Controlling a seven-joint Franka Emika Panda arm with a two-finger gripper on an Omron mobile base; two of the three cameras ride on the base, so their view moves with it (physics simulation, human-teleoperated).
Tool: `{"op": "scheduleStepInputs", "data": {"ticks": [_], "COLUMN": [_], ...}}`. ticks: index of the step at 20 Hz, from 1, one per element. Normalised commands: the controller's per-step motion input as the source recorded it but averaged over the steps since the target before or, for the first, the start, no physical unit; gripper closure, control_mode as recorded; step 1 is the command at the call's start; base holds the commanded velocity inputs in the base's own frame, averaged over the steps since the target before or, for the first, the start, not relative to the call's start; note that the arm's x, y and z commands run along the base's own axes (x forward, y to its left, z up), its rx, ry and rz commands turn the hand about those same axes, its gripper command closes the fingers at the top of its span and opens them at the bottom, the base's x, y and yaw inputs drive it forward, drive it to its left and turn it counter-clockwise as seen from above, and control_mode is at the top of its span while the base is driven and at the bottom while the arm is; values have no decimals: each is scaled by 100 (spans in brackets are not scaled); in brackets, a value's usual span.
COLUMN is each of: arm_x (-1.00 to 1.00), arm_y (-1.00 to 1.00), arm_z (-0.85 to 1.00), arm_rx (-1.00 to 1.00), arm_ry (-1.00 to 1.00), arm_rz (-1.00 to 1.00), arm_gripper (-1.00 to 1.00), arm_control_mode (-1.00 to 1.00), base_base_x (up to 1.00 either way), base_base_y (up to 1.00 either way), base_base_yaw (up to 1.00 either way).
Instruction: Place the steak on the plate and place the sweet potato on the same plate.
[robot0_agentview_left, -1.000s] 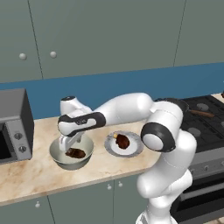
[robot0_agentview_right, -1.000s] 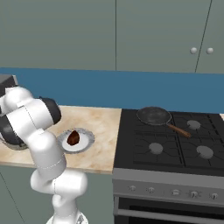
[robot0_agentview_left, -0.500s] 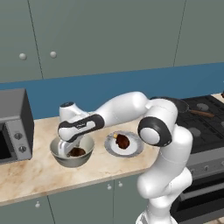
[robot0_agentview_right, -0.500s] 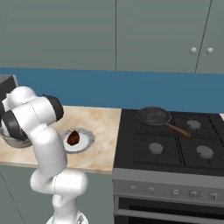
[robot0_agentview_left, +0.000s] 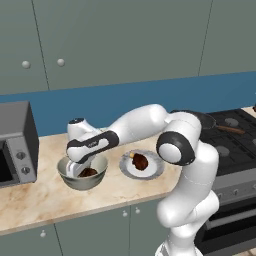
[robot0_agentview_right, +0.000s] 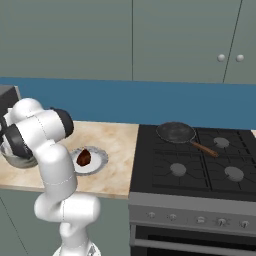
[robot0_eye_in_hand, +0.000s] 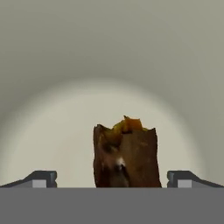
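The steak, a reddish-brown chunk with a yellow bit at one edge, lies on the white plate on the counter. Left of the plate stands a deep grey-green bowl with the dark brown sweet potato on its floor. My gripper reaches down inside the bowl, open. In the hand view the sweet potato stands between the two fingertips, with a gap on each side.
A microwave stands at the counter's left end. To the right is the stove with a dark frying pan on a back burner. Bare counter lies in front of the bowl.
The hand has stayed down in the bowl, close to the sweet potato. The jaws stayed open. The steak and plate have not moved.
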Motion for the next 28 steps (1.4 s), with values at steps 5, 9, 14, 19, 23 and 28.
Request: {"op": "scheduleStepInputs", "data": {"ticks": [5, 9, 14, 19, 23, 28], "arm_x": [-1, -16, -20, -6, 0, -1], "arm_y": [0, 0, 0, 0, 0, 0], "arm_z": [-1, -6, -1, -17, -7, 0], "arm_rx": [0, 0, 0, 0, 0, 0], "arm_ry": [-3, -20, -17, -15, -16, -6], "arm_rz": [0, 0, 0, 0, 0, 0], "arm_gripper": [-100, -100, -100, -100, -100, -100], "arm_control_mode": [-100, -100, -100, -100, -100, -100], "base_base_x": [0, 0, 0, 0, 0, 0], "base_base_y": [0, 0, 0, 0, 0, 0], "base_base_yaw": [0, 0, 0, 0, 0, 0]}}
